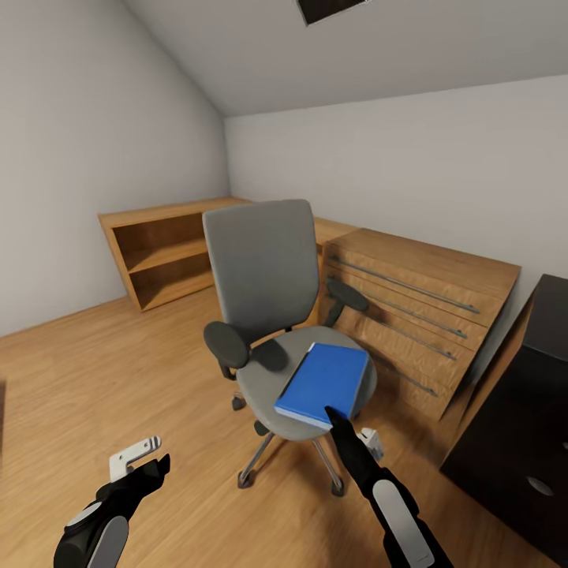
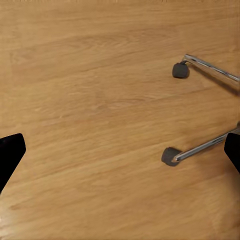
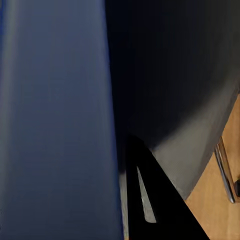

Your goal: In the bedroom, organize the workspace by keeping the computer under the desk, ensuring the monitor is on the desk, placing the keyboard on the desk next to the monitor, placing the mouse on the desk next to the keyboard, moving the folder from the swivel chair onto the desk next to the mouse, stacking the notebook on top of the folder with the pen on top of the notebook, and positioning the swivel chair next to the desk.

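The folder (image 1: 323,383) is held in the right claw just above the chair (image 1: 272,315) seat, toward its 3 o'clock side, so the move to the worktop is, by my reckoning, not yet done, and nothing of the notebook and pen stacking can be judged from here. The right claw (image 1: 341,422) grips the folder's near edge at 6 o'clock; in its wrist view the blue cover (image 3: 55,120) runs close alongside one finger (image 3: 155,200). The left claw (image 1: 150,461) hangs low over the plank floor (image 1: 95,379), spread wide and holding nothing, near the chrome legs and castors (image 2: 170,156). A wooden dresser (image 1: 418,315) stands at 2 o'clock, a low shelf (image 1: 162,252) at 11, a dark cabinet (image 1: 521,426) at 4, under grey walls and a sloped ceiling.
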Motion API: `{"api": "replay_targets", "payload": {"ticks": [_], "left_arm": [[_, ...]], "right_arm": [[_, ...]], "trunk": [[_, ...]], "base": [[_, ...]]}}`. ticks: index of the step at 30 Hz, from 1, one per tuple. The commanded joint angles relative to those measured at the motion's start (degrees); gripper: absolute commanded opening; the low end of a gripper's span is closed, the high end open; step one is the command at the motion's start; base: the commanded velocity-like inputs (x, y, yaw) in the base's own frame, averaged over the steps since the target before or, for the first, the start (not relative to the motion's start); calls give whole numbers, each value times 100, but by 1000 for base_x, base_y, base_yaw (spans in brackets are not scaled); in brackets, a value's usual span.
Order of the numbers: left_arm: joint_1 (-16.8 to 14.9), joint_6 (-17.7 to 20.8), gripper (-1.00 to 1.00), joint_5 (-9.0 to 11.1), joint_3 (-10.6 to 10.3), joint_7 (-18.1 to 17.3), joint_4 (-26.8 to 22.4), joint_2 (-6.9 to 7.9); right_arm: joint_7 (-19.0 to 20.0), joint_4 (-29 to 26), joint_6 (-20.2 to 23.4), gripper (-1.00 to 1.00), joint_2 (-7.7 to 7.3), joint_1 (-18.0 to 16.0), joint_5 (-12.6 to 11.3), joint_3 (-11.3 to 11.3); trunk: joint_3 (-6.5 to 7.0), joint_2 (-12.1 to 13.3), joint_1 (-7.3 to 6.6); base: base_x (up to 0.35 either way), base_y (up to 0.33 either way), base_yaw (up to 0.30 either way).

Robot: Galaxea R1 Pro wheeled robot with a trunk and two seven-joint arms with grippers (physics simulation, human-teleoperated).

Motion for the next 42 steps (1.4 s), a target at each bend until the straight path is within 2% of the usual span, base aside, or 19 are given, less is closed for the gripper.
{"api": "replay_targets", "payload": {"ticks": [1,6,11,13,14,18,26,31,32,36,38,40,42], "left_arm": [[-3,12,100,61,-4,50,-7,3],[-3,9,100,55,-4,78,-11,3],[-3,11,100,46,-9,85,-4,3],[-3,15,100,39,-28,89,9,3],[-3,16,100,35,-67,96,18,3],[-3,18,100,27,-119,102,31,3],[-3,18,100,35,-135,129,145,3],[-3,18,100,38,-151,137,355,3],[-3,18,100,40,-157,114,666,-1],[-3,14,100,42,-159,93,1070,-5],[-3,-391,100,29,-179,70,2073,7],[-3,-648,100,24,-187,63,2488,12],[-3,-1073,100,18,-216,55,3165,17]], "right_arm": [[7,-6,18,-100,1,-2,-41,-10],[15,-189,6,-100,0,-2,-36,-30],[21,-819,8,-100,-44,19,-27,-41],[13,-1194,5,-100,-56,165,-18,-42],[11,-1531,7,-100,-61,345,-12,-41],[-19,-2206,9,-100,-97,654,-1,-42],[-32,-2606,7,-100,-187,797,-7,-91],[-28,-2732,9,-100,-195,861,-17,-360],[-9,-2747,17,-100,-198,867,-26,-706],[-11,-2751,22,-100,-194,868,-31,-951],[-20,-2751,20,-100,-179,868,-36,-1122],[-22,-2751,19,-100,-175,868,-38,-1181],[-23,-2751,19,-100,-174,869,-40,-1253]], "trunk": [[13,39,-23],[103,240,-133],[193,440,-243],[229,521,-287],[247,561,-309],[318,721,-397],[462,1042,-573],[552,1243,-682],[570,1283,-704],[642,1443,-792],[677,1523,-836],[713,1604,-880],[749,1684,-924]], "base": [[0,0,0],[-11,0,0],[-271,-38,0],[-333,-80,0],[-336,-94,0],[-337,-107,0],[-298,-103,0],[-46,-16,0],[-4,-1,0],[-1,0,0],[0,0,-55],[0,0,-142],[0,0,-209]]}}
